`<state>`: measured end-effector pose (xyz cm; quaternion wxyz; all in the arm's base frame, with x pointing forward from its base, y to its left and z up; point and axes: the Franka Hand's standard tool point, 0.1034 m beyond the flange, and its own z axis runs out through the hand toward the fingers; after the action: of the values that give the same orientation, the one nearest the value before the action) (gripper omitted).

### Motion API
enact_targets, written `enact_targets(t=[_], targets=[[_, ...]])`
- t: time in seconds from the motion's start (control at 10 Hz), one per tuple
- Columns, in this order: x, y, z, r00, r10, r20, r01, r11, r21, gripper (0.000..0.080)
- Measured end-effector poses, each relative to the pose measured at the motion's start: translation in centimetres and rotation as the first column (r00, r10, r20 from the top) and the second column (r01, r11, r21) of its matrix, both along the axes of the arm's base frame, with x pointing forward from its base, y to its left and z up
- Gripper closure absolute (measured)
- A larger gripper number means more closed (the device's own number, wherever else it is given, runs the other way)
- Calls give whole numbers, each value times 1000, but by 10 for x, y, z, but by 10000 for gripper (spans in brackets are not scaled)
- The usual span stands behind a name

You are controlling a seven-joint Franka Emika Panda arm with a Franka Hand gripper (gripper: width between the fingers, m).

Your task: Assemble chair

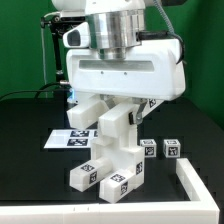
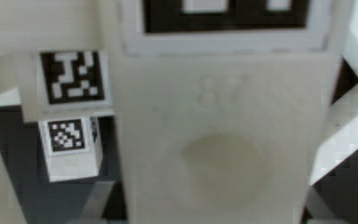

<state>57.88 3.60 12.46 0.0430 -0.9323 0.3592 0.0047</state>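
Observation:
My big white gripper [image 1: 117,112] hangs over the middle of the black table, shut on a white chair piece [image 1: 119,135] that lies roughly level between its fingers. Below it, that piece meets other white chair parts with black-and-white tags on their ends [image 1: 85,174] [image 1: 120,184]; I cannot tell whether they are joined. In the wrist view the held piece [image 2: 220,130] fills the middle of the picture, a tag at its far end. A tagged chair part [image 2: 73,80] lies beside it. The fingers are only dim shapes at its sides.
Two small tagged cubes [image 1: 150,147] [image 1: 172,150] sit toward the exterior view's right. The marker board [image 1: 70,138] lies flat behind the parts on the left. A white L-shaped rail [image 1: 196,186] borders the front right corner.

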Motion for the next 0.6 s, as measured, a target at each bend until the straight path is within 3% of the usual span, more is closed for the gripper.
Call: enact_targets(t=[0.6], targets=[[-2,1,-5,1000,3,-7,-3,1000,-3,515]])
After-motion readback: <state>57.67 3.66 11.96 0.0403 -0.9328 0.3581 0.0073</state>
